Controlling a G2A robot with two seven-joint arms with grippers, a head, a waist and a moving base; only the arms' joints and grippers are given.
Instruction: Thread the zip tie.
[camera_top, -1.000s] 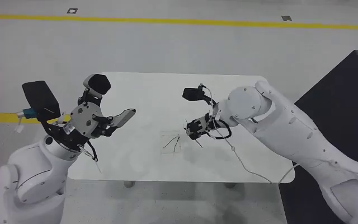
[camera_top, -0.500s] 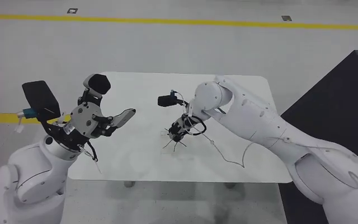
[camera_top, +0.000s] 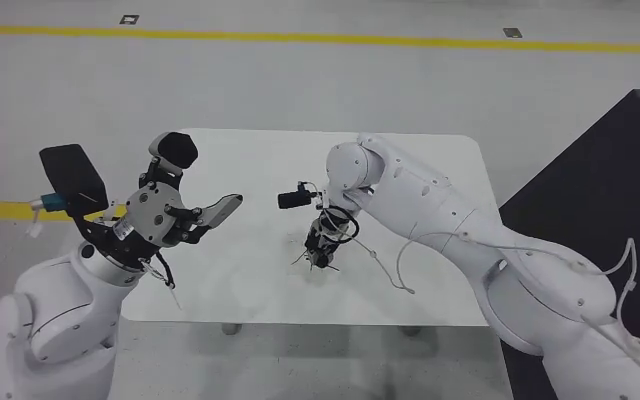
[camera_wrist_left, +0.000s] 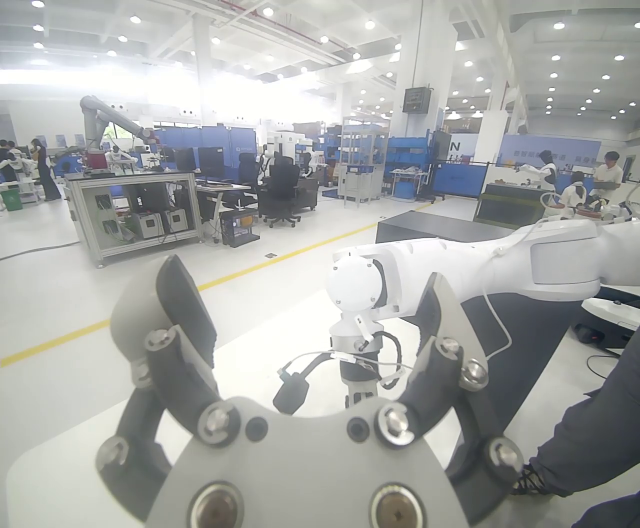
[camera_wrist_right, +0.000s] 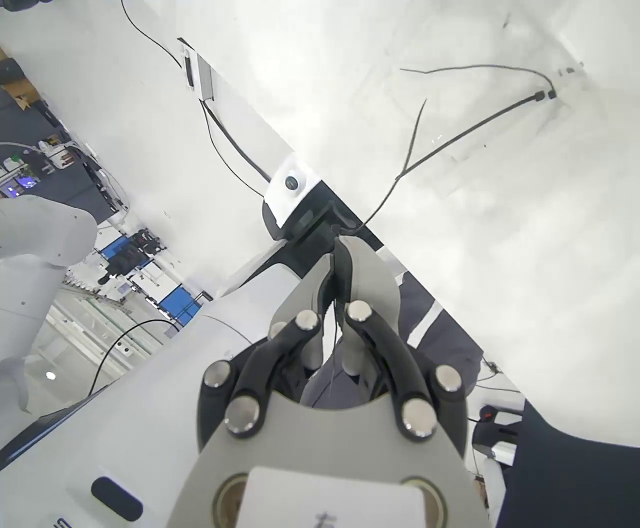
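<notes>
Over table (camera_top: 420, 170) | right tool (camera_wrist_right: 344, 240) clamps zip tie (camera_wrist_right: 450, 145) | left tool (camera_wrist_left: 305, 280) spread

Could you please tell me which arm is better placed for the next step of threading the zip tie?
The right. The right gripper is down at the zip tie, fingers shut on its thin end; the left gripper hangs open at the table's edge.

Bright, even light from round white ceiling lamps (camera_wrist_left: 370, 24) blows the hall's far end into white glare, bleaches the glossy white rectangular table (camera_top: 260, 170) with soft, faint shadows, and the 2 wrist views bow at their edges.
</notes>
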